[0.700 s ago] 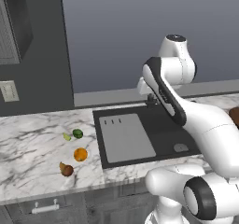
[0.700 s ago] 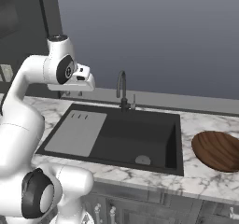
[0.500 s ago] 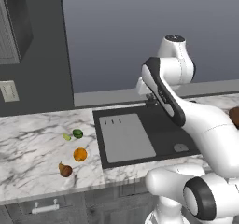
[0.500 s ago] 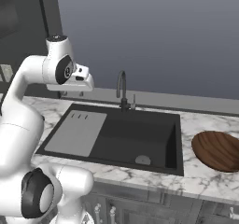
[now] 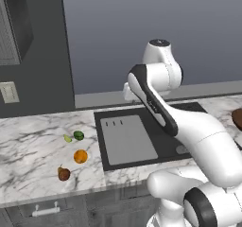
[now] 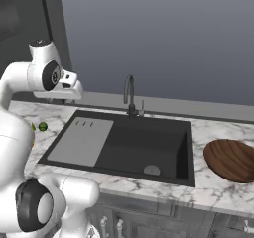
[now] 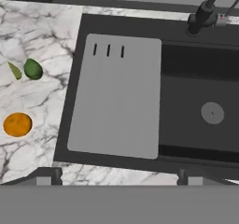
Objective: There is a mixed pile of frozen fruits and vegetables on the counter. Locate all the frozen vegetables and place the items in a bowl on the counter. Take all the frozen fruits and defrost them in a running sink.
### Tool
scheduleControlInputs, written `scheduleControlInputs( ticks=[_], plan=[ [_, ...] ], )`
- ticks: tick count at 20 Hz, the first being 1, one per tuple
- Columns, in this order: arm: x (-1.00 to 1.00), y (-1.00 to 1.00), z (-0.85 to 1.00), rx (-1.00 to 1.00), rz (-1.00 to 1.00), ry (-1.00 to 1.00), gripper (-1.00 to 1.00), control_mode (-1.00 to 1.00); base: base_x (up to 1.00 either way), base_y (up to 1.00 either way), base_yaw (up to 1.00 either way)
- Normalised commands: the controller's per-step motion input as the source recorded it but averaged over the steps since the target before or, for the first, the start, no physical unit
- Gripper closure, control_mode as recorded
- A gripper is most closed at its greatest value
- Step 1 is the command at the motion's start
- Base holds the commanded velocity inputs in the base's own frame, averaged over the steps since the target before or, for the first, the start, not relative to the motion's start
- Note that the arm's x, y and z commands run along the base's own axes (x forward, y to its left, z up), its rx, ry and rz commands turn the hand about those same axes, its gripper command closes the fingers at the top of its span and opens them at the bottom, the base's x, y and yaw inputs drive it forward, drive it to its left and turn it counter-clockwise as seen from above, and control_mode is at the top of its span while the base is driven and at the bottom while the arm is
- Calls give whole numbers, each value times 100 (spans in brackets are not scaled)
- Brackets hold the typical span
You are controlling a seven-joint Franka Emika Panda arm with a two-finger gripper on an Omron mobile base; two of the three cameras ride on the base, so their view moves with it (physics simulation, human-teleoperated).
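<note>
Counter [image 5: 28, 145] holds the black sink [image 6: 149, 148], its basin bare, drainboard [image 7: 116, 97] on its left; bowl [image 6: 232, 160] right of it, nothing seen inside. Gripper [image 7: 119, 174] hovers over the sink, jaws spread. Orange [image 5: 80, 156], green ball [image 5: 78, 135], yellow-green bit [image 5: 67, 138] and brown fruit [image 5: 63, 173] lie left

The white marble table [image 5: 28, 150] has bare room around the small fruits. The dark bent tap [image 6: 129, 95] stands behind the black sink [image 6: 149, 148].
</note>
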Motion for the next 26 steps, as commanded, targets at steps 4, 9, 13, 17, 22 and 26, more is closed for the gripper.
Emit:
scheduleControlInputs(
  ticks=[4,9,13,17,22,26],
  plan=[
    [10,64,-16,0,-6,5,-100,-100,0,0,0],
    [17,72,-8,-4,-9,7,-100,-100,0,0,0],
    [21,85,-9,-10,-8,3,-100,-100,0,0,0],
    [37,72,-25,-3,-1,8,-100,-100,0,0,0],
    [47,51,-40,4,12,19,-100,-100,0,0,0],
    [42,38,-49,5,20,13,-100,-100,0,0,0]
  ],
)
